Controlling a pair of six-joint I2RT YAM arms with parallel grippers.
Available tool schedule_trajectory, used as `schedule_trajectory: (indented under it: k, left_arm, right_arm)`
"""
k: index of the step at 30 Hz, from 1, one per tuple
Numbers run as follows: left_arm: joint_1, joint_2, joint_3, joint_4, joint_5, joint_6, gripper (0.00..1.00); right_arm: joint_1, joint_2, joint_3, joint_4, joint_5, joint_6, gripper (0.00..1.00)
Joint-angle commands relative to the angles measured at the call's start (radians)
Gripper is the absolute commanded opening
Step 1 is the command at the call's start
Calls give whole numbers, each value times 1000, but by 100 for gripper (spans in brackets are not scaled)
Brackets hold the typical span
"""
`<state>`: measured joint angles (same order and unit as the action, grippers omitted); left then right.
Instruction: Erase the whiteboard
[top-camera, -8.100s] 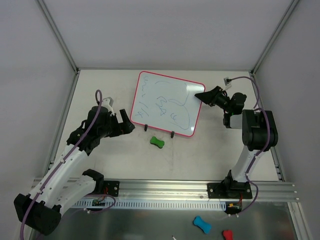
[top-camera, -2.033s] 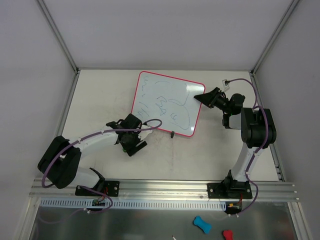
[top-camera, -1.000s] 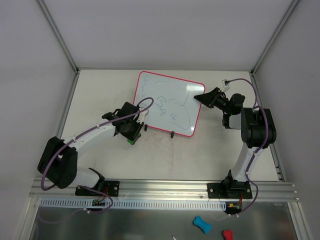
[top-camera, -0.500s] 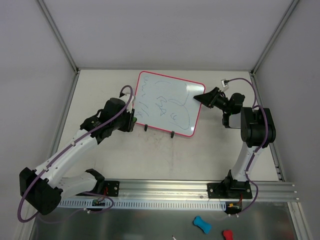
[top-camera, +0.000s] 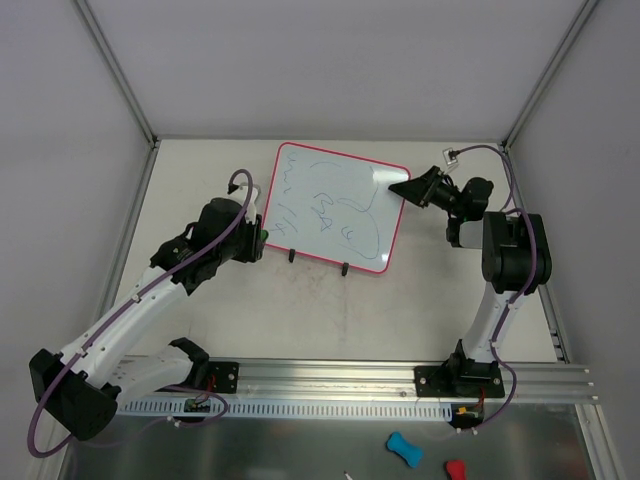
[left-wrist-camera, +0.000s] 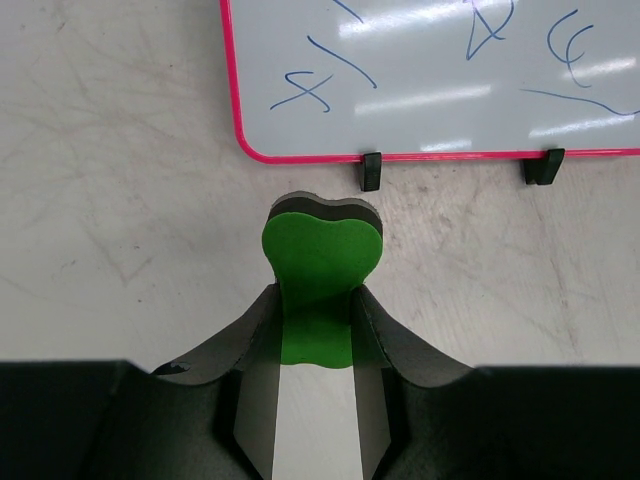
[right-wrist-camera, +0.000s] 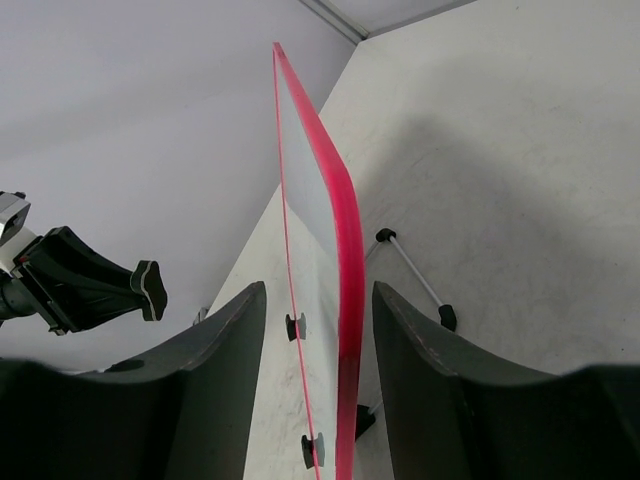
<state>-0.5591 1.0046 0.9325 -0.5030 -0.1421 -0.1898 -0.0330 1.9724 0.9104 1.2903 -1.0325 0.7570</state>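
Whiteboard (top-camera: 335, 205) still scribbled. L fingers (left-wrist-camera: 250, 340), pinching eraser (left-wrist-camera: 320, 260), have come up off worktop (top-camera: 300, 320) to board's left edge, frame centre-left, so wiping can start. R fingers (right-wrist-camera: 215, 370) straddle right edge, grip unclear.

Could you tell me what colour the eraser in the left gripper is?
The eraser is green over a dark layer, clearest in the left wrist view.
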Motion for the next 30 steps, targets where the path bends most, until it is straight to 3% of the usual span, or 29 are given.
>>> schedule_trajectory:
  k: [1, 6, 16, 20, 24, 30]
  left_arm:
    - [5, -27, -11, 1, -39, -22, 0]
    - [1, -26, -15, 0, -31, -30, 0]
    - [2, -9, -9, -6, -24, -48, 0]
    - [2, -4, -9, -9, -28, -48, 0]
    - [2, 14, -8, -12, -33, -50, 0]
    - [2, 32, -6, -15, -33, -51, 0]
  right_arm:
    - [-10, -1, 51, 86, -43, 24, 48]
    - [-8, -4, 56, 44, -55, 25, 46]
    - [-7, -1, 33, -39, -58, -41, 26]
    - [-2, -26, 27, -123, -49, -109, 23]
    - [13, -70, 13, -313, -8, -247, 21]
    - [16, -61, 13, -315, 6, -252, 7]
